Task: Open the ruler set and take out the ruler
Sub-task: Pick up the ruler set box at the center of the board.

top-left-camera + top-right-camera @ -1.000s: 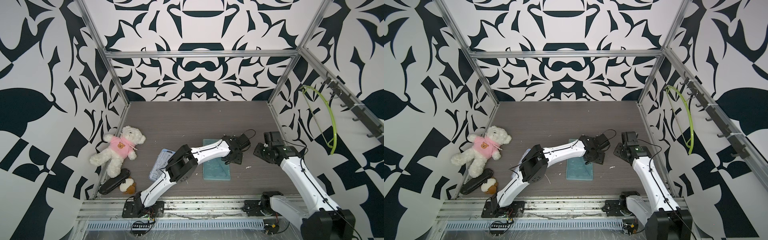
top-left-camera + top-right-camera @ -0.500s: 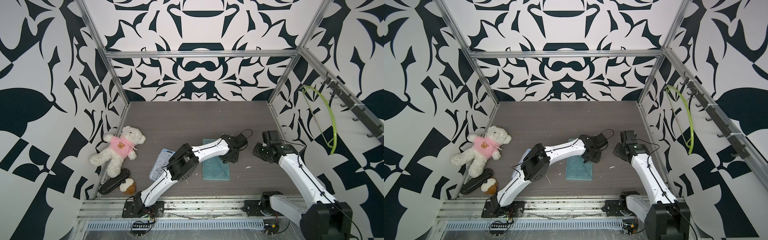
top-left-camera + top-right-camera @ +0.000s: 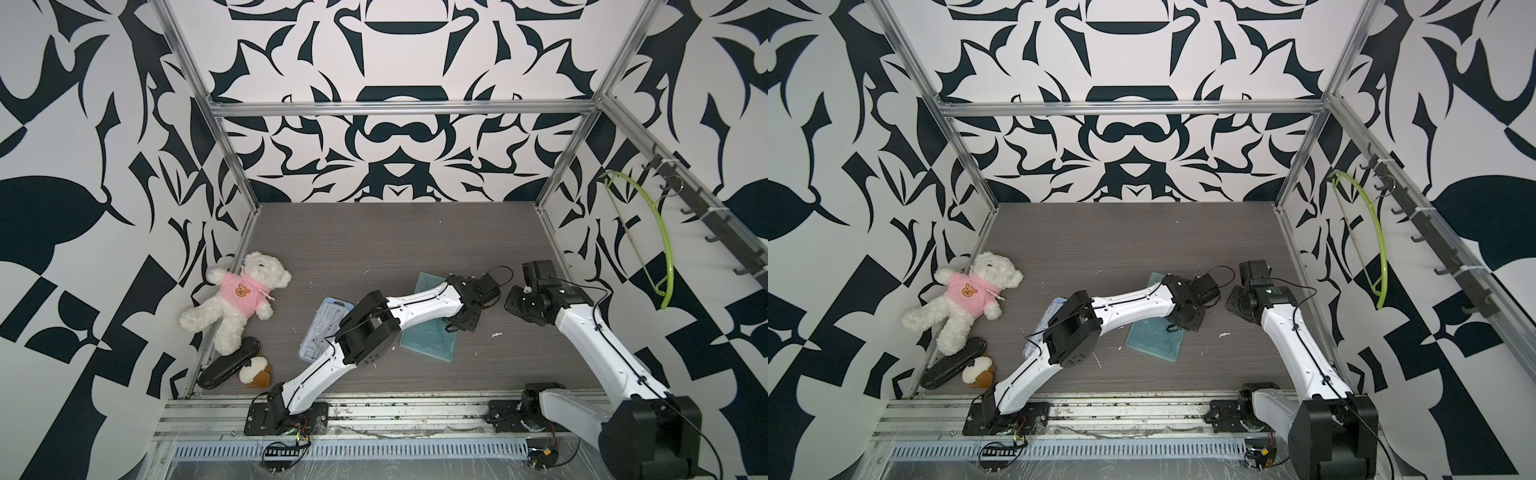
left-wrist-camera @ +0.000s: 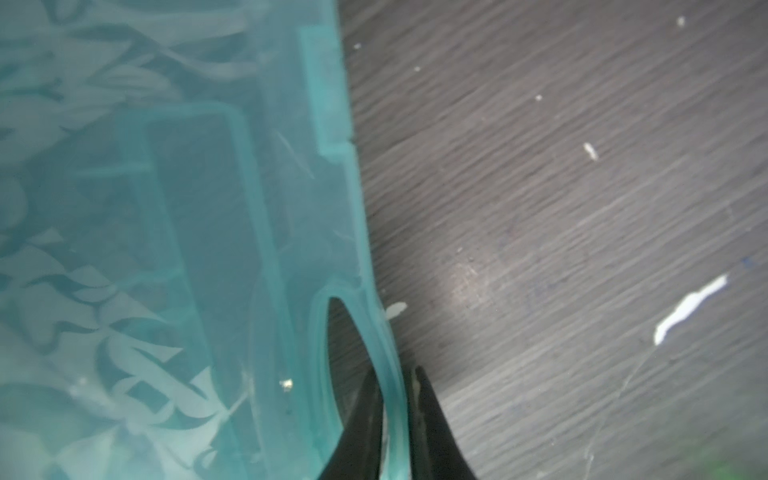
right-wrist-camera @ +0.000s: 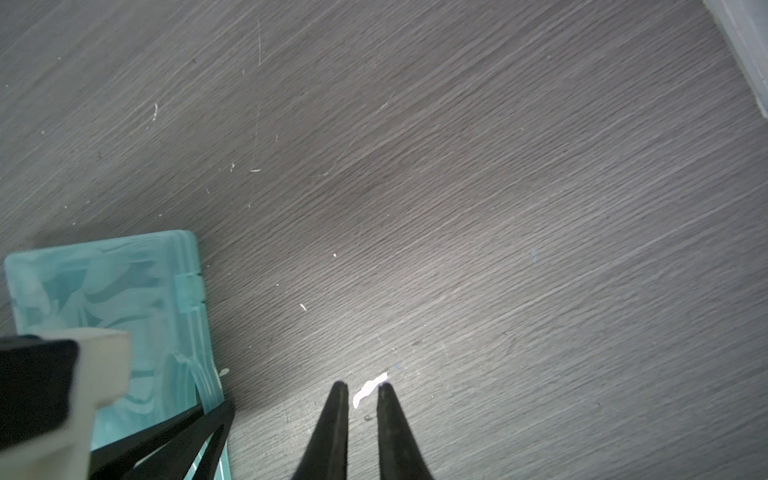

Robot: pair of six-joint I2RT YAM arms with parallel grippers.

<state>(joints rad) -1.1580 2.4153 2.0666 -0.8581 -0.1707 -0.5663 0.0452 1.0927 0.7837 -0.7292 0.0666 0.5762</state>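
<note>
Left jaws pinch the teal ruler set's [image 4: 174,249] edge loop.

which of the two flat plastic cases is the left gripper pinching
The teal case near the table's middle; the left gripper is shut on its edge loop. The pale blue case lies untouched nearer the teddy bear.

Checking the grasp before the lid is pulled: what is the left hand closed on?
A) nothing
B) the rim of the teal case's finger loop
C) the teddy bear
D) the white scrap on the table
B: in the left wrist view the left hand pinches the loop rim at the edge of the teal case.
</note>
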